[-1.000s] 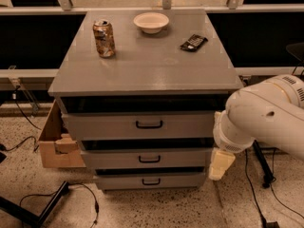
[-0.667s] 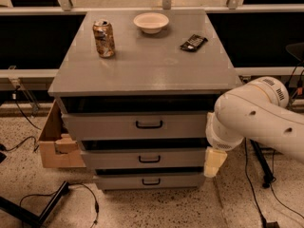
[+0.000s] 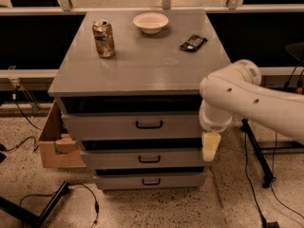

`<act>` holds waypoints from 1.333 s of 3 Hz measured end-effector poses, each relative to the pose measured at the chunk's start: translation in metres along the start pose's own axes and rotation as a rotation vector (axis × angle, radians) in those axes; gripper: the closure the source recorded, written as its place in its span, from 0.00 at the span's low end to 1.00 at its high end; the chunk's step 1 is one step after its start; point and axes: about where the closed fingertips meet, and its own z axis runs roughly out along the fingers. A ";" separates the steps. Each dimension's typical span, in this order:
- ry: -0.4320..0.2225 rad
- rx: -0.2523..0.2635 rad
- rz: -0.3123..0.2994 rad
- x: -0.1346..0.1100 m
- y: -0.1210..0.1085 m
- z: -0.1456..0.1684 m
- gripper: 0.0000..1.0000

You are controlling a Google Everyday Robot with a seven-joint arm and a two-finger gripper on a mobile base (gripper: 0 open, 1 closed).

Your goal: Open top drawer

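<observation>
The top drawer point(image 3: 109, 126) is the widest of three grey drawers under the grey cabinet top, with a small black bar handle point(image 3: 149, 125) at its centre. Its front stands a little forward of the cabinet frame, with a dark gap above it. My gripper point(image 3: 211, 147) hangs pale and cream-coloured from the white arm point(image 3: 251, 99), at the right end of the drawer fronts, level with the gap between the top and middle drawers. It is to the right of the handle and does not touch it.
A drinks can point(image 3: 103, 38), a white bowl point(image 3: 150, 23) and a dark snack packet point(image 3: 193, 42) sit on the cabinet top point(image 3: 142, 65). A cardboard box point(image 3: 54, 144) stands at the cabinet's left. Cables and a black stand leg lie on the speckled floor.
My arm has swung left and down, bringing the gripper closer to the right end of the drawer fronts. The drawers have not moved.
</observation>
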 end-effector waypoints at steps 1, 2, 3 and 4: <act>0.029 -0.020 -0.034 -0.001 -0.022 0.002 0.00; 0.036 -0.049 -0.055 -0.007 -0.033 0.013 0.00; 0.014 -0.071 -0.042 -0.011 -0.027 0.027 0.18; -0.020 -0.100 0.008 -0.006 0.002 0.043 0.49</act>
